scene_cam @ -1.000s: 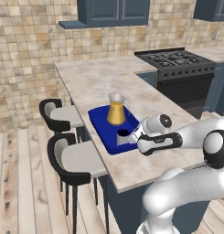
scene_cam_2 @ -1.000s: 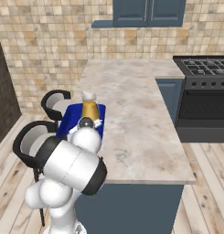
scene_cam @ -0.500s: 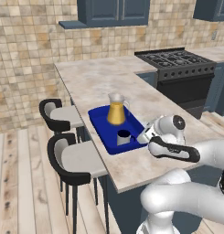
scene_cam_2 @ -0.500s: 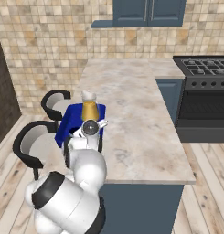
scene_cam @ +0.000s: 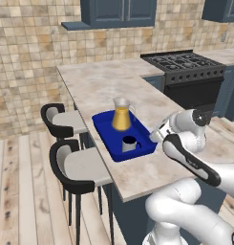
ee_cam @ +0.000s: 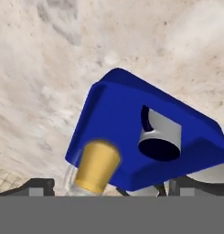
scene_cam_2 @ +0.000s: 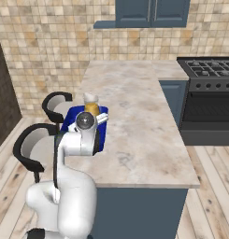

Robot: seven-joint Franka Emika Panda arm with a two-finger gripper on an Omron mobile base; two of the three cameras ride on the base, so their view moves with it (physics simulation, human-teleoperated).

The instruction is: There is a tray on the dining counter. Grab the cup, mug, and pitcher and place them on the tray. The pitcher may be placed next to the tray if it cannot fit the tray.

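On the tray [scene_cam: 105, 125], you see pitcher [scene_cam: 122, 115] and mug [scene_cam: 129, 143] placed; cup remains; fingers' spread unclear.

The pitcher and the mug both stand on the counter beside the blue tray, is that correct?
No. The pitcher and the mug both stand on the blue tray, not beside it on the counter. The left base view shows this.
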